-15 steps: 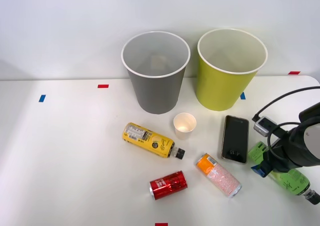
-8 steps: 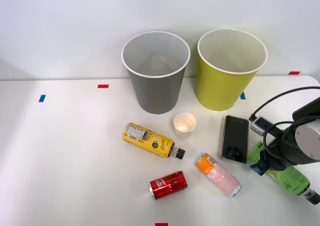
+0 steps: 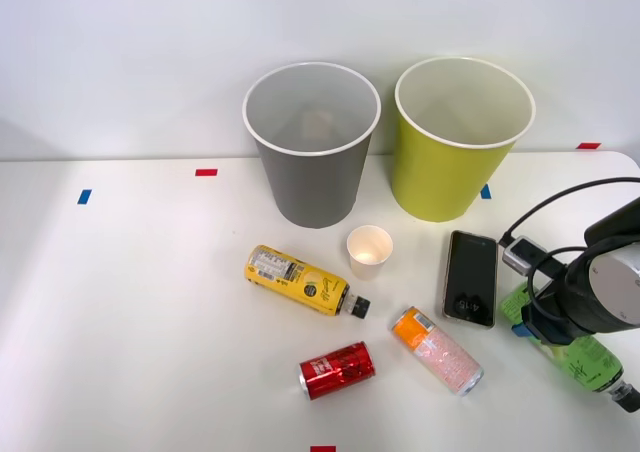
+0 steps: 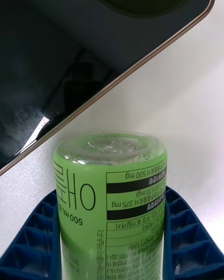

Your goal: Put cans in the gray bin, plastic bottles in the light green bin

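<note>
The tabletop (image 3: 130, 302) is white, dotted with small red and blue tape marks. One bin (image 3: 311, 144) is gray with a white rim and pale inside; the other bin (image 3: 461, 138) is yellow-green with a white rim and white inside. The small cup (image 3: 369, 249) is white. One bottle (image 3: 300, 280) has a yellow label and black cap; the other bottle (image 4: 112, 205) is bright green with black print. One can (image 3: 337, 369) is shiny red, the other can (image 3: 437, 349) orange and pink. The phone (image 3: 470, 278) is black. The tool's fingers (image 4: 189, 242) are ribbed blue.
</note>
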You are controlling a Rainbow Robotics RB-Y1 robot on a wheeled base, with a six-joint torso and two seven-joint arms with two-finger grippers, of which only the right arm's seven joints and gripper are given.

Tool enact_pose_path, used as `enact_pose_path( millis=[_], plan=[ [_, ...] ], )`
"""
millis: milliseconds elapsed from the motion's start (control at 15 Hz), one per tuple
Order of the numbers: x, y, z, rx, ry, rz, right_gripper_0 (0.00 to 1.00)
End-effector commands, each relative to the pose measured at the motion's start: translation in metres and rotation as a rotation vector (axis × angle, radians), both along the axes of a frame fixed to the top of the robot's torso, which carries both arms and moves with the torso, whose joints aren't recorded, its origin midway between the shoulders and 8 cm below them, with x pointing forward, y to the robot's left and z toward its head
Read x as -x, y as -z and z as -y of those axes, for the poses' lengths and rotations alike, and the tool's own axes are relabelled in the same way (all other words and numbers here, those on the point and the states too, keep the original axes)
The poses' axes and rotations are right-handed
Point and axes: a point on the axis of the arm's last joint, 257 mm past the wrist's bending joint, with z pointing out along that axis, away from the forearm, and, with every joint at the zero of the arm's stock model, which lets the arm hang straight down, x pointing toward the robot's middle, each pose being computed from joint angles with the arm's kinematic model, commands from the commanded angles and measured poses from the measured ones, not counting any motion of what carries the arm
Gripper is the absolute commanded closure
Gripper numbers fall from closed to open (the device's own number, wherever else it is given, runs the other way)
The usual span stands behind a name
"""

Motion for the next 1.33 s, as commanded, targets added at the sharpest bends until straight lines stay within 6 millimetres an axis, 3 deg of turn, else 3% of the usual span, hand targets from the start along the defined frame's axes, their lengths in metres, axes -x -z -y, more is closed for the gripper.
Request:
enact_pose_path(
  millis=[67,267,733,1067,1333],
  plan=[
    [-0.001,0.000,0.001,0.004,0.001,0.002,1.00],
    [-0.005,-0.015,-0.004,-0.009,-0.017,0.037,1.00],
    [0.011,-0.104,-0.014,-0.141,-0.072,0.156,1.00],
    [0.006,-0.167,-0.062,-0.257,-0.183,0.440,1.00],
    [-0.005,-0.210,-0.103,-0.443,-0.177,0.635,1.00]
  ],
)
